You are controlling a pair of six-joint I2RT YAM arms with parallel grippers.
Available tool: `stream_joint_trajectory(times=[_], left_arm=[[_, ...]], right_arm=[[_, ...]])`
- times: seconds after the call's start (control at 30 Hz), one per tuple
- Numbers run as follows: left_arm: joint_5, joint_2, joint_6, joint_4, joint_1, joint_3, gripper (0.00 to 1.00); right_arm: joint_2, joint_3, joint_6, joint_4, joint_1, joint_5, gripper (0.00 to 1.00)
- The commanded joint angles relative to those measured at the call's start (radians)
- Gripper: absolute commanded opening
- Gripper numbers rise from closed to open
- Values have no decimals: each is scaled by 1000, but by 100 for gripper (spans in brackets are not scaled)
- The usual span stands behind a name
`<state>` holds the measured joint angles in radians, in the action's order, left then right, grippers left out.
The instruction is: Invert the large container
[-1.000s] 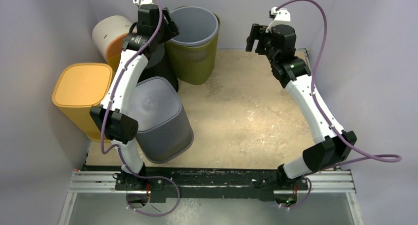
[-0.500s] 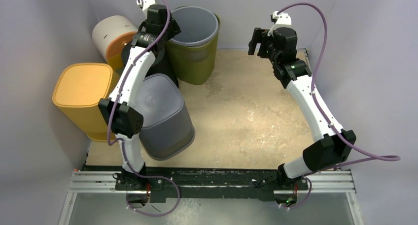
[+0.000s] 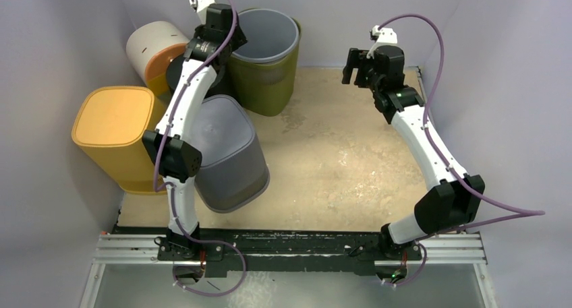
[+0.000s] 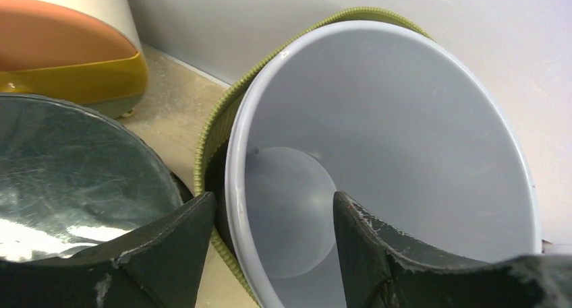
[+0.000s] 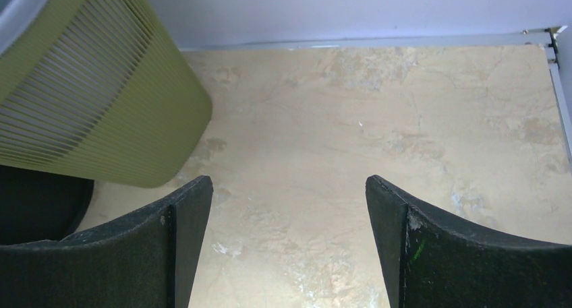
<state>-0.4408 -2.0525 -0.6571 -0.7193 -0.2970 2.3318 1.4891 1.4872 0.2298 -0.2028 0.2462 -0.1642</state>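
The large container (image 3: 266,52) is olive green and ribbed, with a grey liner inside. It stands upright with its mouth up at the back of the table. My left gripper (image 3: 233,42) is open at its left rim. In the left wrist view the gripper (image 4: 273,199) has one finger outside the grey rim (image 4: 233,160) and the other inside over the liner. My right gripper (image 3: 351,57) is open and empty, to the right of the container and apart from it. The right wrist view shows this gripper (image 5: 289,181) over bare table, with the container's ribbed wall (image 5: 88,99) at the upper left.
A black round bin (image 3: 202,82) with a glossy top (image 4: 61,180) sits just left of the container. A white and orange cylinder (image 3: 152,48) lies at the back left. A yellow bin (image 3: 111,129) and a grey bin (image 3: 226,153) stand at the left. Walls close in on the back and sides.
My left gripper has moved right and forward to the container's rim. My right gripper has shifted slightly and stays open.
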Motion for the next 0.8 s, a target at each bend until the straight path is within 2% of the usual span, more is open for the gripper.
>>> stream_joint_trajectory(times=[0.0,0.1,0.27,0.3,0.4,0.53,0.77], left_arm=[[-38,-77,63,-84,2,74,58],[-38,-88,98,-111,2,75,42],[-38,-102,133,-146,4,74,36],[-36,-105,139,-153,3,74,32],[-30,-106,155,-170,2,69,1],[-33,-69,186,-170,3,35,0],[-12,104,211,-142,0,-36,0]], right_arm=[[-47,-22,-27,48,-18,5,86],[-53,-46,-27,52,-27,6,86],[-63,-75,-20,63,-38,12,86],[-64,-78,-18,63,-38,14,86],[-67,-85,-16,67,-40,14,86],[-70,-97,-11,69,-42,9,86],[-73,-124,9,87,-44,10,85]])
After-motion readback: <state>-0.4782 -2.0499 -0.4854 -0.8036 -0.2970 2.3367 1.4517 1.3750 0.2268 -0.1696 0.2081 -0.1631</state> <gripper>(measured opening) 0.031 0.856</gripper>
